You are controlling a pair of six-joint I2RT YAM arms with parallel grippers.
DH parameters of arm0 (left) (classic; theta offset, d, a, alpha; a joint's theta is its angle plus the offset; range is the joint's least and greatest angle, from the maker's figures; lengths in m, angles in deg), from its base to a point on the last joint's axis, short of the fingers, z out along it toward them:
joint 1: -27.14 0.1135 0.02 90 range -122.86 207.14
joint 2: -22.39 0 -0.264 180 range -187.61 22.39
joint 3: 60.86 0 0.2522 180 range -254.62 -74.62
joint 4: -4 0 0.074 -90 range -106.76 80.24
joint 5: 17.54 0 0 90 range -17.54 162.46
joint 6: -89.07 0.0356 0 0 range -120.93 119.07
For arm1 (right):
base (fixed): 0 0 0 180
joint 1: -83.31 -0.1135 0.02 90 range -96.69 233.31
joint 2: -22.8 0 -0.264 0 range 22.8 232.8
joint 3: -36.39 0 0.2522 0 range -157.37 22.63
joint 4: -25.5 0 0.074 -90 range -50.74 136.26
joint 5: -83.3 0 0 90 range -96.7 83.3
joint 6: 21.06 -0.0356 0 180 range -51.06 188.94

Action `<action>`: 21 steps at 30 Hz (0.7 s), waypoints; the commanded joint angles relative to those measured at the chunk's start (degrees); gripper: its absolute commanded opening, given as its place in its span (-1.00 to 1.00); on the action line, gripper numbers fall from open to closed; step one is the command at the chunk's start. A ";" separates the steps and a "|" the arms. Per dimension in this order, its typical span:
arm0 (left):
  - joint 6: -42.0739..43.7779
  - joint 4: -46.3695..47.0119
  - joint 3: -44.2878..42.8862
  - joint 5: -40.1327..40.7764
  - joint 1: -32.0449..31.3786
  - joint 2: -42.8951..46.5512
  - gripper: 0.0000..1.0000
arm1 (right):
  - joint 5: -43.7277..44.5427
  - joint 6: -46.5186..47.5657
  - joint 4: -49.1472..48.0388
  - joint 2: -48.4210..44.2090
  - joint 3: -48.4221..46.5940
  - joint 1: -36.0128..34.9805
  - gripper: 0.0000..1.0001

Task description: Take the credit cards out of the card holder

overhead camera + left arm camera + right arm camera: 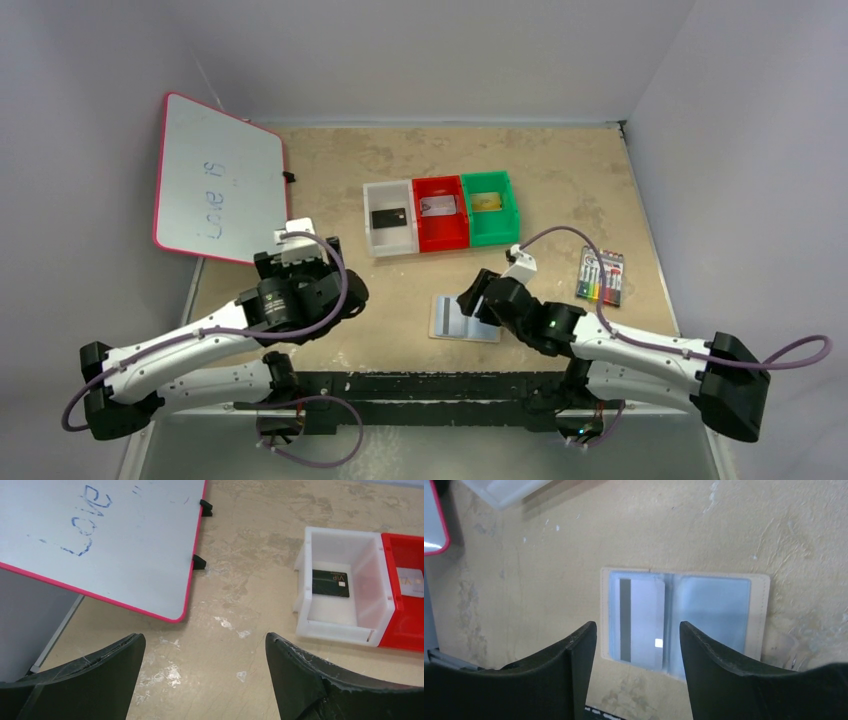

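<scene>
My right hand (639, 630) hovers spread and empty over the card holder (716, 605). The holder is a flat, tan-edged folder with glossy blue-grey pockets, lying open on the mottled tabletop (549, 555) near its near edge. A pale card (644, 610) with a dark stripe sits in the left pocket. My left hand (205, 640) is spread wide and empty.

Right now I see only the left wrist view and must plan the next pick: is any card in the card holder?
Observer: Yes, one pale card with a dark stripe sits in one panel of the card holder; the other panel looks empty.
Operator: Where is the right gripper?
Observer: The right gripper is open above the card holder, gripping nothing.
Operator: Anything in the green bin?
Observer: The green bin holds a gold card.
</scene>
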 commanded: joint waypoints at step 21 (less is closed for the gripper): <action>4.37 28.11 2.69 -30.31 0.16 -7.83 0.76 | -11.98 8.18 -10.25 -11.04 8.10 7.06 0.82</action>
